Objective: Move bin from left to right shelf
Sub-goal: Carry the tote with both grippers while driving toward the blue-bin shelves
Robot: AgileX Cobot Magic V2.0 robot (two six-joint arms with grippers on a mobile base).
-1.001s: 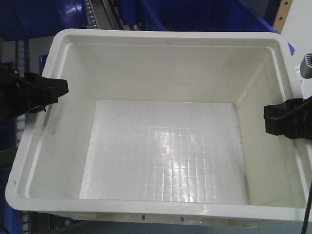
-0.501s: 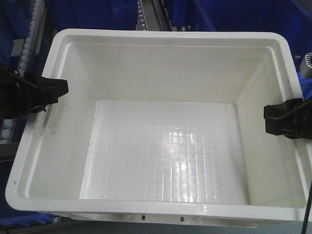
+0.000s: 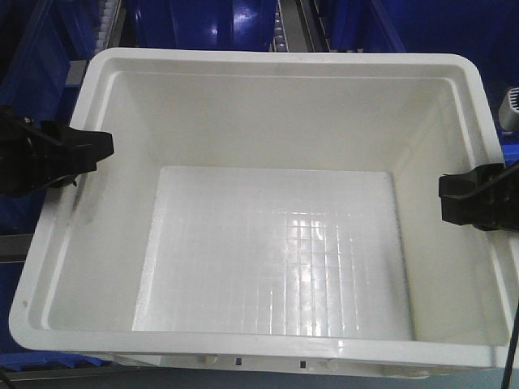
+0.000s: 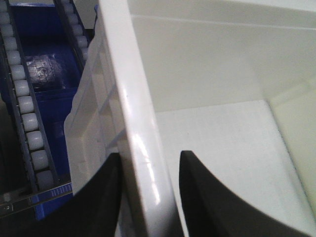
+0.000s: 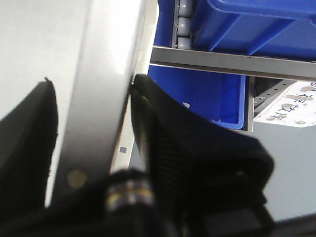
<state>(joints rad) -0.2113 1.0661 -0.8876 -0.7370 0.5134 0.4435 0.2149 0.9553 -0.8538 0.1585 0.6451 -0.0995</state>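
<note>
The white bin [image 3: 276,113] lies between the left gripper [image 3: 85,152] and right gripper [image 3: 462,198], each closed on one opposite side rim.

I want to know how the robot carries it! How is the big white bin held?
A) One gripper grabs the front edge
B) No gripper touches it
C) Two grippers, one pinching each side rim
C: the left gripper clamps the left rim of the bin, and the right gripper clamps the right rim.
</note>
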